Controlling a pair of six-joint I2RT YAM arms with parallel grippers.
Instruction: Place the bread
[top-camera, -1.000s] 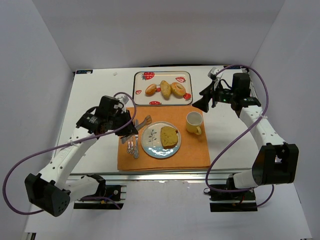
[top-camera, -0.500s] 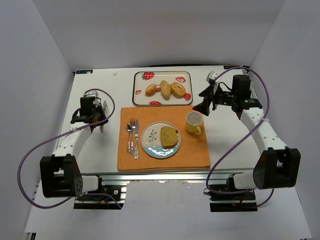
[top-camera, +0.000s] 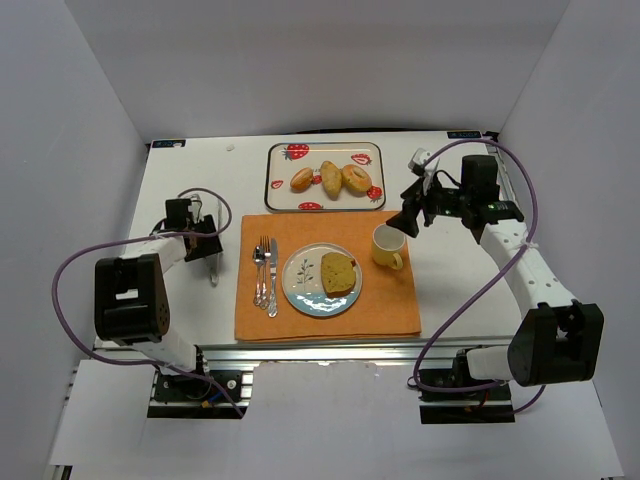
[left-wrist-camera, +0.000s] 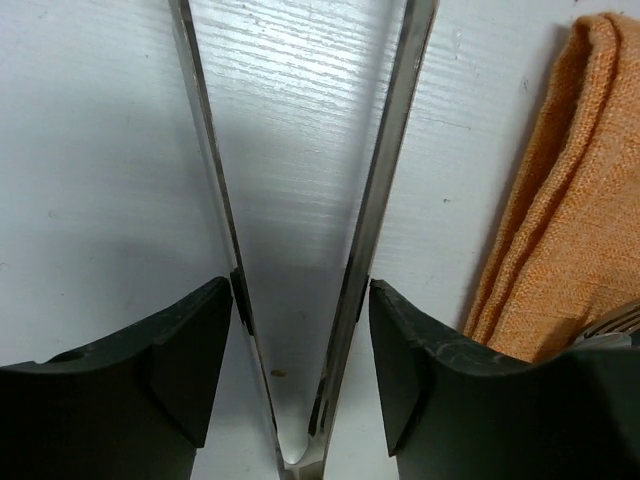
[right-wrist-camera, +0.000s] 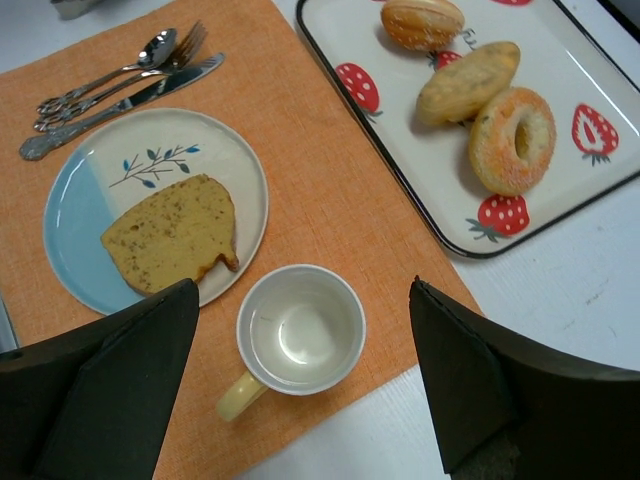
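top external view shows us the squarish thick slice of yellow-tan bread with a brown crust (top-camera: 339, 272) lying flat on the right half of a round cream and pale-blue plate with a leaf sprig (top-camera: 300, 290). the plate sits in the middle of an orange woven placemat (top-camera: 380, 305) on the white surface (top-camera: 450, 280). a silver spoon, fork and knife (top-camera: 265, 272) lie side by side on the mat just left of the plate. a pale yellow mug (top-camera: 389, 245) stands upright on the mat near the plate's upper right. behind the mat we see a white rectangular tray with strawberry prints (top-camera: 278, 170) holding three baked pieces.

the right claw (top-camera: 408, 215) hangs above the mat's far right corner, apart from the bread. from the right wrist we see its fingers spread wide with nothing between them, and the mug looks empty.

the left claw (top-camera: 205, 245) is low over the bare surface left of the mat. from the left wrist we see it spread, with a pair of shiny metal tongs (left-wrist-camera: 385, 180) lying between its fingers. the tong arms fan apart, and we cannot tell whether the fingers press on them.
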